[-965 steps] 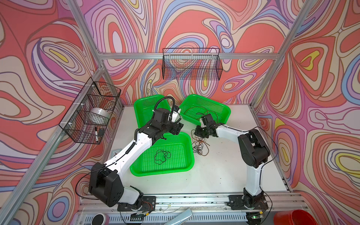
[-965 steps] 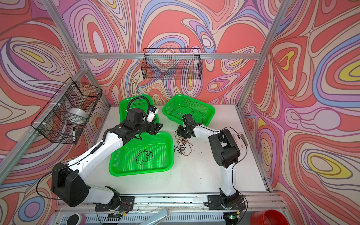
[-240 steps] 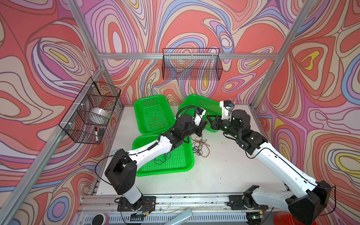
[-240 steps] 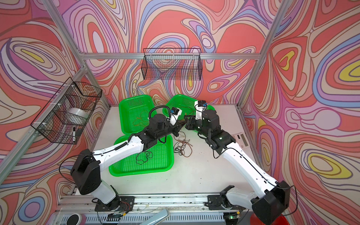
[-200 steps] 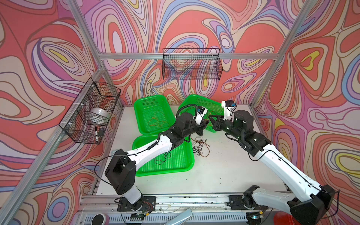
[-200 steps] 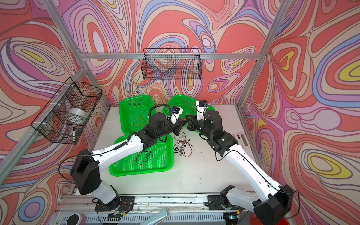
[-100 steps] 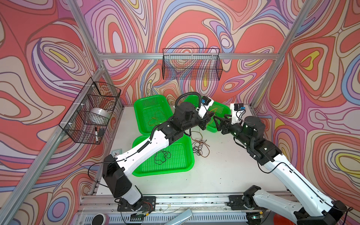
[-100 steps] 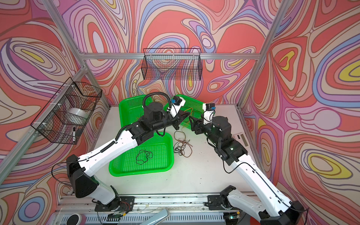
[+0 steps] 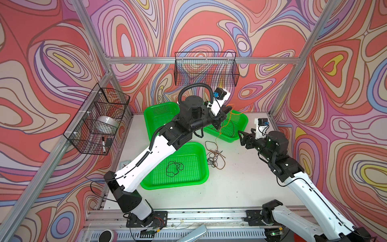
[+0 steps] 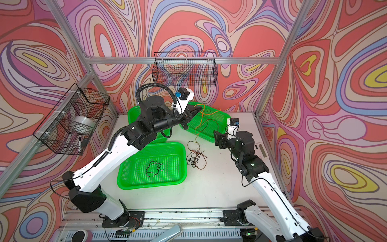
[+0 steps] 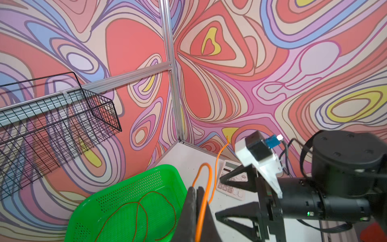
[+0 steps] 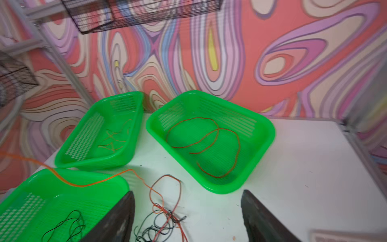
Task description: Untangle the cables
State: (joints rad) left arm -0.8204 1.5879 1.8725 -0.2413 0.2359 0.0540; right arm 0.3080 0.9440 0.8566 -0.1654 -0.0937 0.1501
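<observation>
Above the far tray (image 10: 217, 125), left claw (image 11: 195, 189) higher, clenched on orange cable (image 11: 202, 209); right claw (image 12: 187, 191) released.

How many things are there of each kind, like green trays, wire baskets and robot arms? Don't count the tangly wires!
Green trays: 3
Black wire baskets: 2
Robot arms: 2
Calculator: 1
Total: 8
</observation>
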